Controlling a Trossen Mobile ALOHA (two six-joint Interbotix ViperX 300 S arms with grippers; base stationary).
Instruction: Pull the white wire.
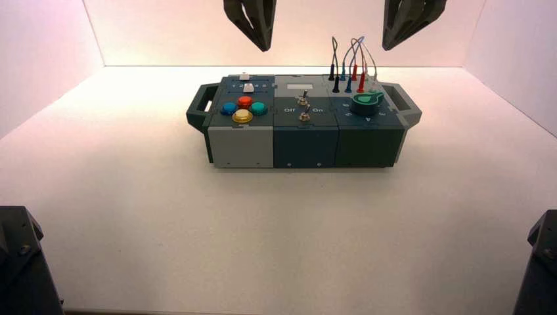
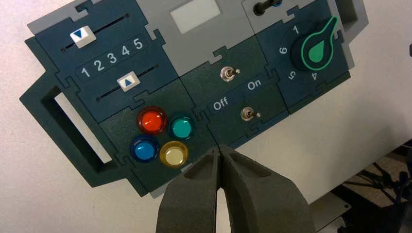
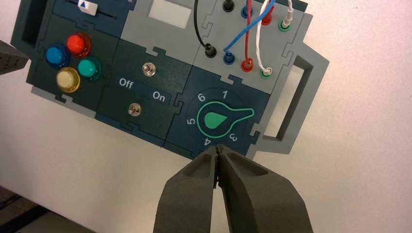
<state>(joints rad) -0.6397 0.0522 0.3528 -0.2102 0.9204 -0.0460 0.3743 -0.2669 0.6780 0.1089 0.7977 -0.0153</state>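
White wire (image 3: 258, 43) in box's (image 3: 204, 73) R rear sockets; R gripper (image 3: 218, 148) nr knob (image 3: 214, 120)

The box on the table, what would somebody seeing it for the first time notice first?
Probably the cluster of four coloured buttons, red, blue, green and yellow, on the box's left. Next, the big green-outlined knob at the right front, and behind it the wires looping up in black, blue, red and white.

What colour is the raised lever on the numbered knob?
The knob is green-outlined with a green centre; right wrist view.
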